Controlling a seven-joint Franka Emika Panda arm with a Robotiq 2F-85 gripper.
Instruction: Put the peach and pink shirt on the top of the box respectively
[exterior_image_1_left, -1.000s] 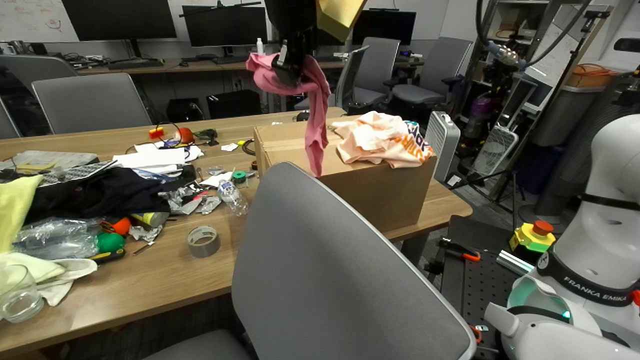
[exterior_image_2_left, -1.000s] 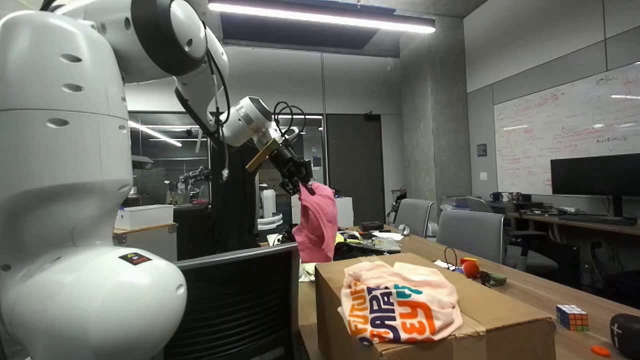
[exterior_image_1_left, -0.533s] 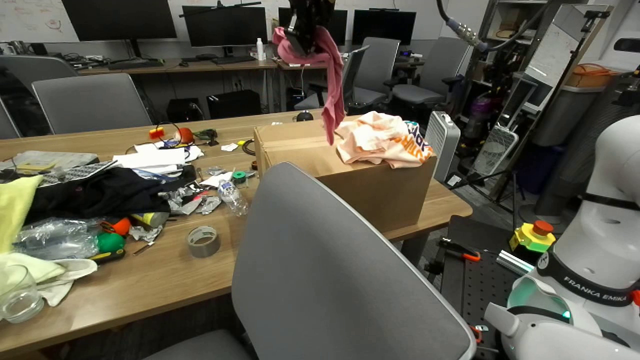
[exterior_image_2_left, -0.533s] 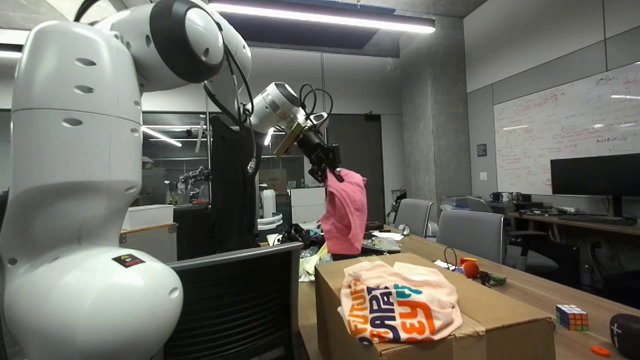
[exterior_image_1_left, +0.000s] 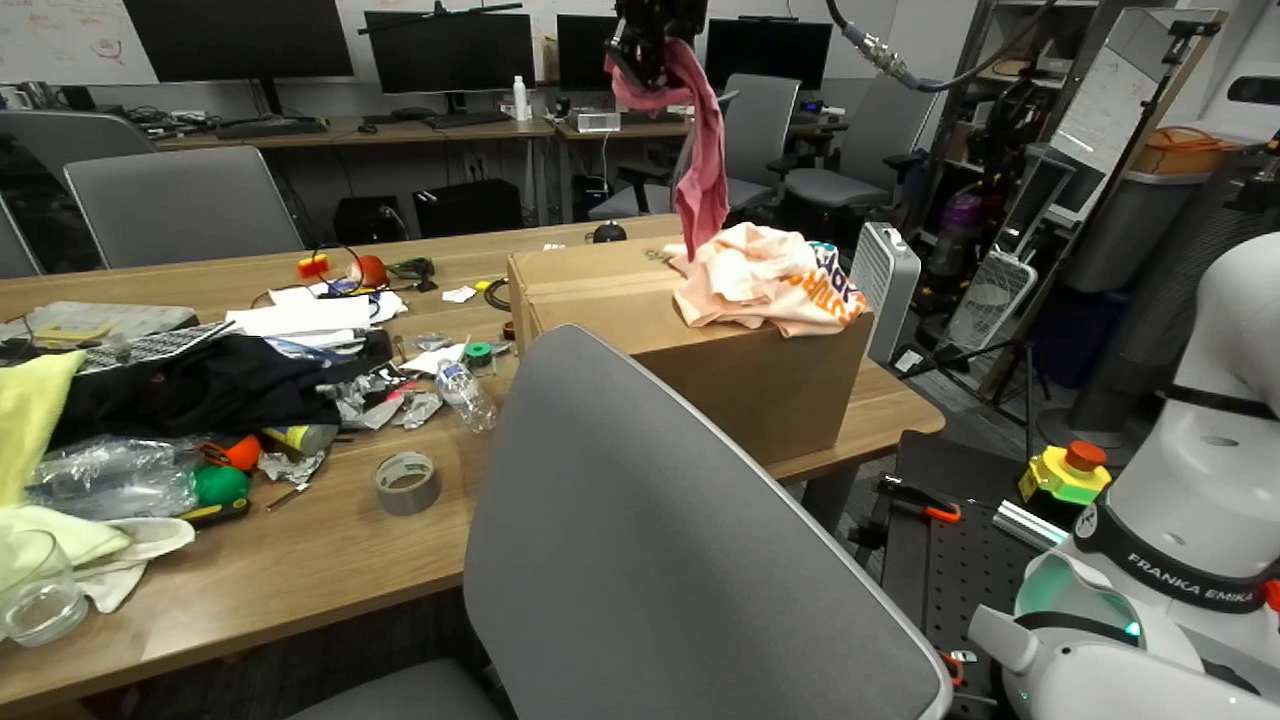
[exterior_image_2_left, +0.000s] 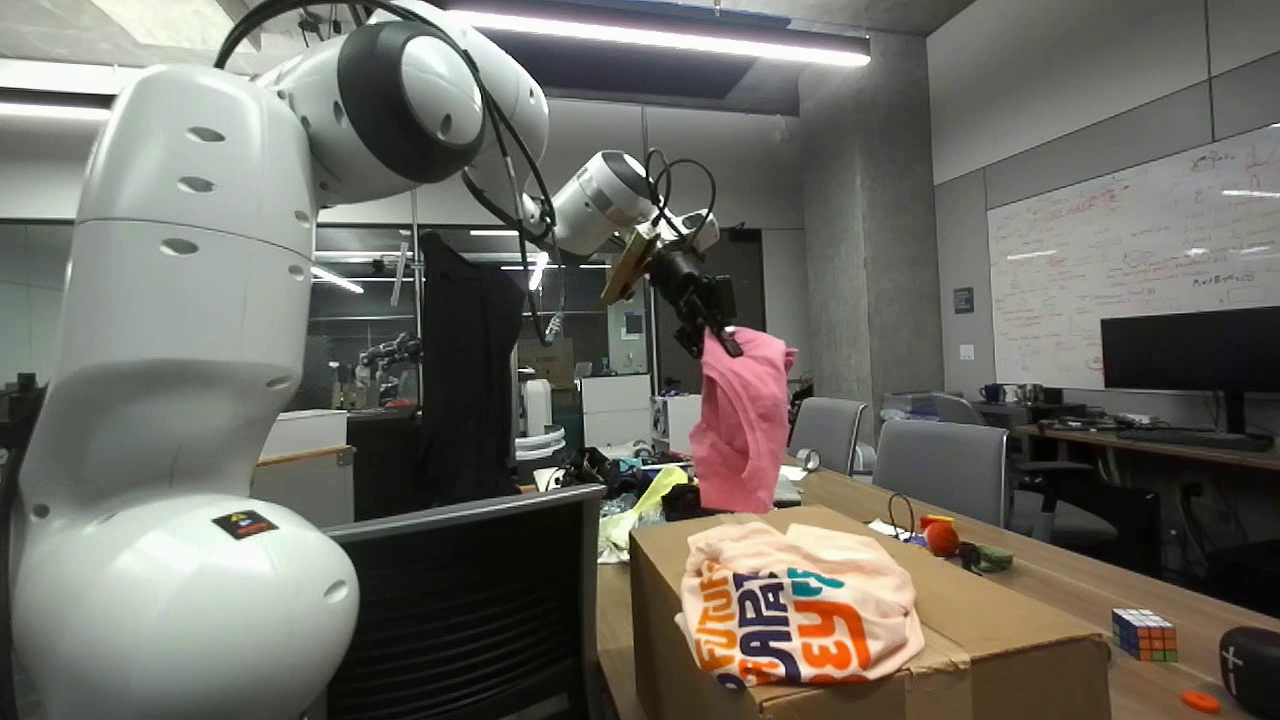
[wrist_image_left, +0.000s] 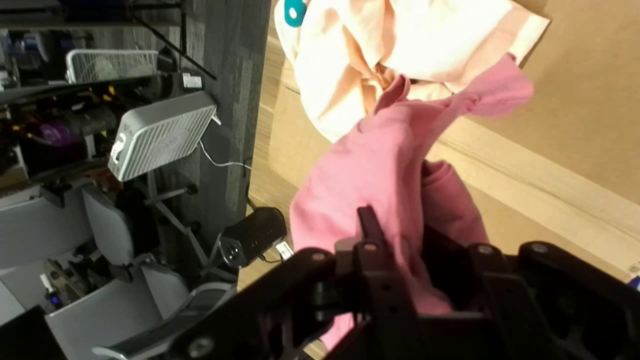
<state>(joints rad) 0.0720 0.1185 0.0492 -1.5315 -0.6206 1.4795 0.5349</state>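
Note:
The cardboard box (exterior_image_1_left: 590, 285) stands on the table; its top also shows in an exterior view (exterior_image_2_left: 1000, 625) and the wrist view (wrist_image_left: 575, 125). The peach shirt (exterior_image_1_left: 755, 275) lies crumpled on the box top, with printed letters showing in an exterior view (exterior_image_2_left: 800, 605). My gripper (exterior_image_2_left: 718, 345) is shut on the pink shirt (exterior_image_2_left: 742, 430), which hangs down from the fingers. In the wrist view the pink shirt (wrist_image_left: 380, 155) runs between the fingers (wrist_image_left: 402, 232) and overlaps the peach shirt (wrist_image_left: 340, 75) in the picture. Whether its lower end touches the box or peach shirt I cannot tell.
A grey chair (exterior_image_1_left: 650, 540) stands close in front of the box. A black speaker (exterior_image_2_left: 1250, 670) and a Rubik's cube (exterior_image_2_left: 1145, 635) are on the table beside the box. A tape roll (exterior_image_1_left: 407, 483), a bottle (exterior_image_1_left: 465, 395) and dark cloth (exterior_image_1_left: 200, 385) clutter the table.
The arm has carried the pink shirt rightward in both exterior views, and upward in the picture, toward the peach shirt's side of the box. The box and peach shirt have not moved.

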